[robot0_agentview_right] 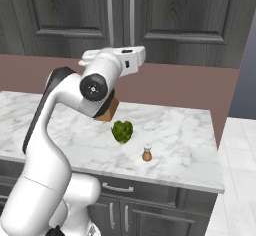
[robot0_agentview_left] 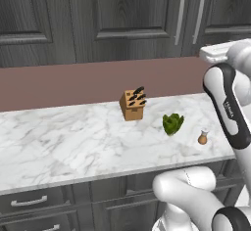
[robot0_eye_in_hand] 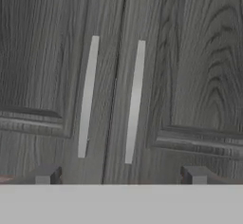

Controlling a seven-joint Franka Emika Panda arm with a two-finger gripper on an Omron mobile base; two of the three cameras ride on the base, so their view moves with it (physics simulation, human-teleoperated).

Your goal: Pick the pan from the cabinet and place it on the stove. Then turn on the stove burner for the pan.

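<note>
Nearest the hand camera, the two dark fingertips [robot0_eye_in_hand: 45, 174] of the hand [robot0_eye_in_hand: 121, 178] stand well apart, holding nothing, and face the cabinet [robot0_eye_in_hand: 61, 52] across a gap. Its two doors are closed; their vertical silver bar handles [robot0_eye_in_hand: 88, 97] flank the centre seam, with the hand aimed between them, slightly below their mid-height. From the base cameras, the white arm [robot0_agentview_right: 65, 105] reaches up over the marble tabletop [robot0_agentview_left: 59, 142], which carries a knife block [robot0_agentview_left: 133, 104], a leafy green vegetable [robot0_agentview_left: 172, 123] and a small brown shaker [robot0_agentview_left: 203, 137]. The pan is presumably behind the closed doors, so its place cannot be confirmed. Risks, as judged: centred on the seam, the fingers could close on neither bar or strike the door face; choosing the wrong door would expose no pan; a pull not following the hinge arc could slip off the bar.
</note>
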